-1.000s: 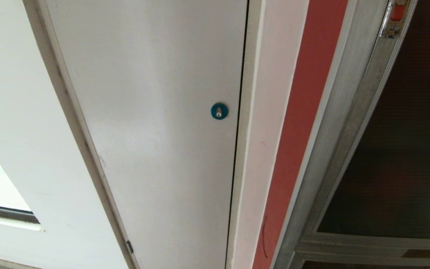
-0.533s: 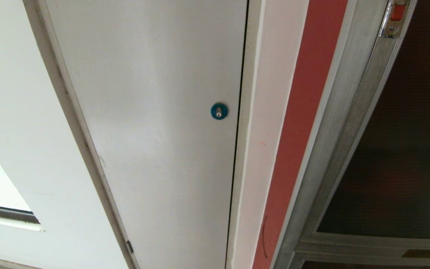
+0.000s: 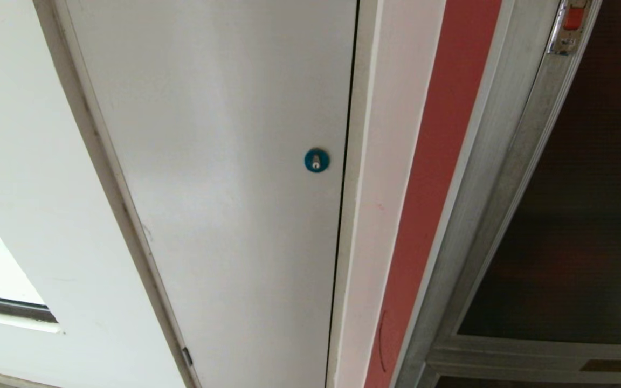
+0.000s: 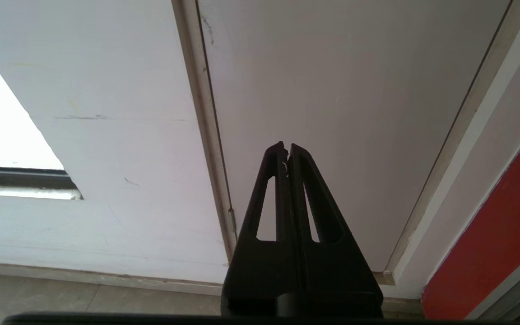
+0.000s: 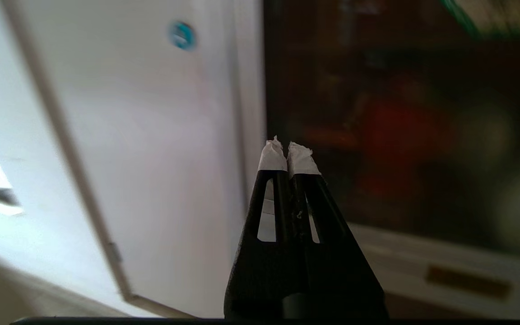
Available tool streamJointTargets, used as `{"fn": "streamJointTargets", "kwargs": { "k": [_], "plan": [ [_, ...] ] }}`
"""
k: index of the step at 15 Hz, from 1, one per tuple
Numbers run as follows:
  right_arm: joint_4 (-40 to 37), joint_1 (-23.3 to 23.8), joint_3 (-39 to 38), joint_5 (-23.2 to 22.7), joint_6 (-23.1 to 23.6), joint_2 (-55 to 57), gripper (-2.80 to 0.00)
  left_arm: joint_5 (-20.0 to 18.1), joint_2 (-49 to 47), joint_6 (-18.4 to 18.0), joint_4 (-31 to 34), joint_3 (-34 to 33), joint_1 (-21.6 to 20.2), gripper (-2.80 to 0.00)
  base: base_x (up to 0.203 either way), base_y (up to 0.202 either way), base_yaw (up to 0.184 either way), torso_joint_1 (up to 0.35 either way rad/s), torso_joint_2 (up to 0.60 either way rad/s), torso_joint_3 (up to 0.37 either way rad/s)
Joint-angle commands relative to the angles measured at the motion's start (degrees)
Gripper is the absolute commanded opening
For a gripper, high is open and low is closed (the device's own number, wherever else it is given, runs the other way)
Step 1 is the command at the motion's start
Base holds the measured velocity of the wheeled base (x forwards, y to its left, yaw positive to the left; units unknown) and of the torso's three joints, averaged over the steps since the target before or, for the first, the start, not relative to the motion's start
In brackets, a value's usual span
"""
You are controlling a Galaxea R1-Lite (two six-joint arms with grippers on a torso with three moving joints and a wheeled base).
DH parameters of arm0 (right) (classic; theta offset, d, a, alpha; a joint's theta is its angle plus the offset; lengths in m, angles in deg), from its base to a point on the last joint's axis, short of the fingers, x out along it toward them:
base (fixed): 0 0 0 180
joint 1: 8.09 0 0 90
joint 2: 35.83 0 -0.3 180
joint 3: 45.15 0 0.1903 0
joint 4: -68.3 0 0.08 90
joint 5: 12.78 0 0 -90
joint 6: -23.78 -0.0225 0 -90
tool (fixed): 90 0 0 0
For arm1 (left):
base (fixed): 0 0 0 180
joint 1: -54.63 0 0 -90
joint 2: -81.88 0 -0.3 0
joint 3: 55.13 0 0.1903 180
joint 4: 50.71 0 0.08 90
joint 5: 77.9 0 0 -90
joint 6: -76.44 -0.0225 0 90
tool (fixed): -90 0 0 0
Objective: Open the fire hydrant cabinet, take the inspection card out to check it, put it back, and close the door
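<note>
The fire hydrant cabinet (image 3: 496, 178) stands at the right of the head view, its silver frame beside a red wall strip. Its door (image 3: 585, 215) of dark glass lies flush in the frame, with a red-and-metal latch (image 3: 568, 27) at the top. In the right wrist view the dark door (image 5: 400, 113) shows a blurred red shape behind the glass. My right gripper (image 5: 286, 146) is shut, empty, with white tape on its tips, facing the door's left edge. My left gripper (image 4: 286, 148) is shut and empty before the white panel. The inspection card is out of view.
A white panel door (image 3: 224, 188) with a blue round lock (image 3: 316, 160) fills the middle. A smaller lower door frame (image 3: 537, 358) sits under the glass door. A window edge (image 3: 8, 307) is at the far left. The floor (image 4: 84, 302) shows below the left gripper.
</note>
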Motion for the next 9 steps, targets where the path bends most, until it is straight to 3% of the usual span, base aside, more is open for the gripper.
{"fn": "streamJointTargets", "kwargs": {
  "k": [1, 6, 9],
  "plan": [
    [1.9, 0.0, -5.8, 3.3, -0.2, -2.8, -2.80, 0.0, 0.0, 0.0, 0.0, 0.0, 0.0, -2.80, 0.000, 0.000, 0.000, 0.000, 0.00, 0.000],
    [26.3, 0.0, -26.9, 10.6, 1.3, -3.2, -2.80, 0.0, 0.0, 0.0, 0.0, 0.0, 0.0, -2.80, 0.000, 0.000, 0.000, 0.000, 0.00, 0.000],
    [29.7, 0.0, -29.9, 12.4, 2.9, -3.2, -2.80, 0.0, 0.0, 0.0, 0.0, 0.0, 0.0, -2.80, 0.000, 0.000, 0.000, 0.000, 0.00, 0.000]
  ]
}}
